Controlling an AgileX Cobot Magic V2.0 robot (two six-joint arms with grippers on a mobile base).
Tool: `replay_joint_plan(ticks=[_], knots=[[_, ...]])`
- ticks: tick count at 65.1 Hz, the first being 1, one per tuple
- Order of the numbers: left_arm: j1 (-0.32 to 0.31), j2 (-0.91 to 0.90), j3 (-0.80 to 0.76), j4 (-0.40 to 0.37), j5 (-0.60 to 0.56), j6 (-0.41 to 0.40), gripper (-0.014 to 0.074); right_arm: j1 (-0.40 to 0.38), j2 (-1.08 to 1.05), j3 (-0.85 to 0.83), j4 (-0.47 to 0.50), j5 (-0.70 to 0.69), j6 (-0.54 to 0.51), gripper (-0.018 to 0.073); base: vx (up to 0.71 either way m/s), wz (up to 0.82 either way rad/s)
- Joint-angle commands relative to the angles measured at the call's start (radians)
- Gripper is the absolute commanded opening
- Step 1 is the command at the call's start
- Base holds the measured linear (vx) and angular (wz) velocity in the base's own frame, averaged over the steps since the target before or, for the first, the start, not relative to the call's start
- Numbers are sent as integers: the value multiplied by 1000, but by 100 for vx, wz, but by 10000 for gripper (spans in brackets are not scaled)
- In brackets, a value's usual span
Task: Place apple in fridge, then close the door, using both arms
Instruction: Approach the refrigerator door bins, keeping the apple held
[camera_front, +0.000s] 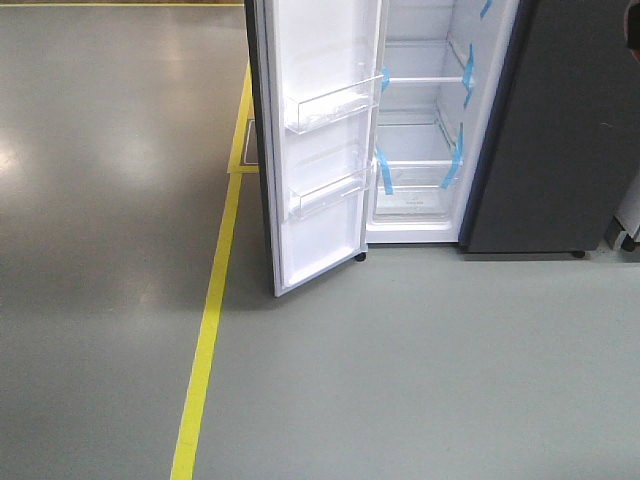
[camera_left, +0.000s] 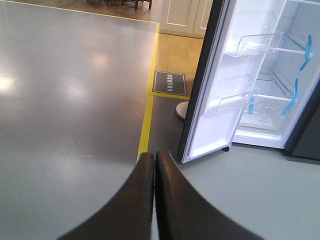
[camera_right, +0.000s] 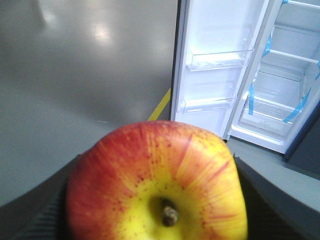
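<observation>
The apple (camera_right: 157, 185), red with a yellow patch round its stem, fills the bottom of the right wrist view. My right gripper (camera_right: 157, 205) is shut on it, a dark finger (camera_right: 35, 215) showing on each side. My left gripper (camera_left: 154, 158) is shut, its fingers touching with nothing between them, above the grey floor. Ahead stands the fridge (camera_front: 415, 125) with white shelves and blue tape strips. Its door (camera_front: 320, 150) hangs wide open to the left, its white inner face carrying two clear bins. Neither gripper shows in the front view.
A yellow floor line (camera_front: 205, 340) runs toward the door's left edge. Behind the door lie a dark floor mat (camera_left: 170, 82) and a white round object (camera_left: 182, 109). A dark grey panel (camera_front: 565, 150) closes the fridge's right side, with a wheeled unit (camera_front: 628, 215) beyond.
</observation>
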Motion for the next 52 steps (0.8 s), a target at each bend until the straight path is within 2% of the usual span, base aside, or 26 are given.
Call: replay_joint_plan(ticks=[1,52], knots=[[0,-16,28,4,-70,-7,-8,-3,-9,-29,26,-78,-8,-11,15,0],[0,-16,28,4,-70,-7,-8,-3,-9,-29,26,-78,-9,-11,17,-1]])
